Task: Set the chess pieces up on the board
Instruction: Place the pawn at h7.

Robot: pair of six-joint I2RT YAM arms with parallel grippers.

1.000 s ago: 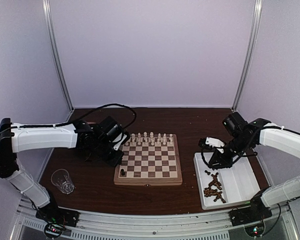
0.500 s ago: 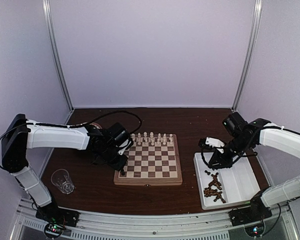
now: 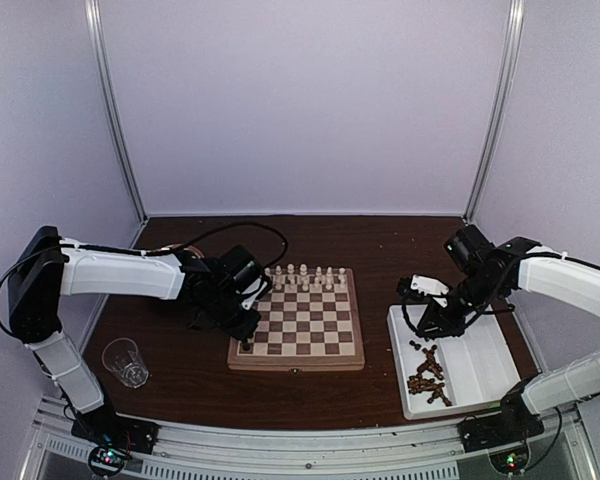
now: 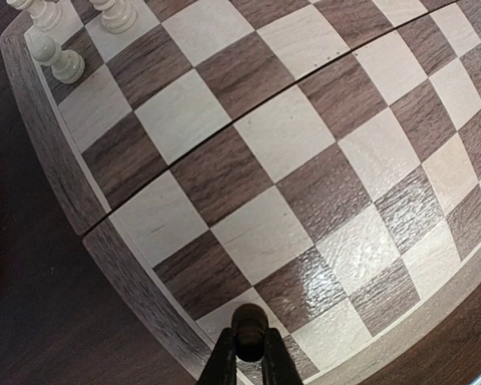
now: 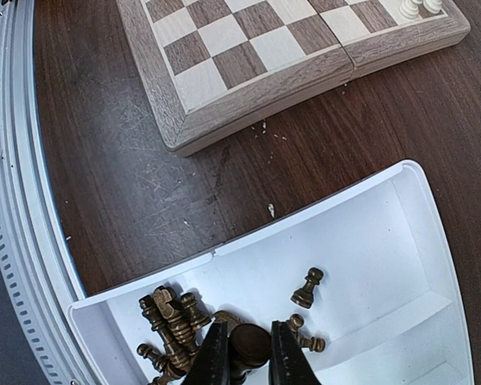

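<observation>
Dark-wood chessmen, setting-out in progress.

Step in hand: placing of the dark side. White pieces (image 3: 302,275) stand in the two far rows of the board (image 3: 296,322); the near rows are bare apart from the corner item below.

Item 1: dark piece (image 4: 248,321), clamped between the jaws of the left claw (image 4: 248,346), upright, over the near-left corner square. Whether its base touches the board cannot be told.

Item 2: second piece (image 5: 248,341), dark, gripped in the right claw (image 5: 250,353) just above the heap (image 5: 168,317) in the near compartment of the tray (image 5: 401,241). A lone pawn (image 5: 307,287) lies just beside the heap.

Next move, as judged: seat item 1 squarely on its corner square, let go without tipping it, and lift straight away. Item 2 then needs carrying across the table to the near rows.

Pose, left arm: stretched low from its base on the left, wrist tipped down at the board's near-left corner.

Pose, right arm: folded in from the right, wrist pointing down over the tray, well apart from the board.
</observation>
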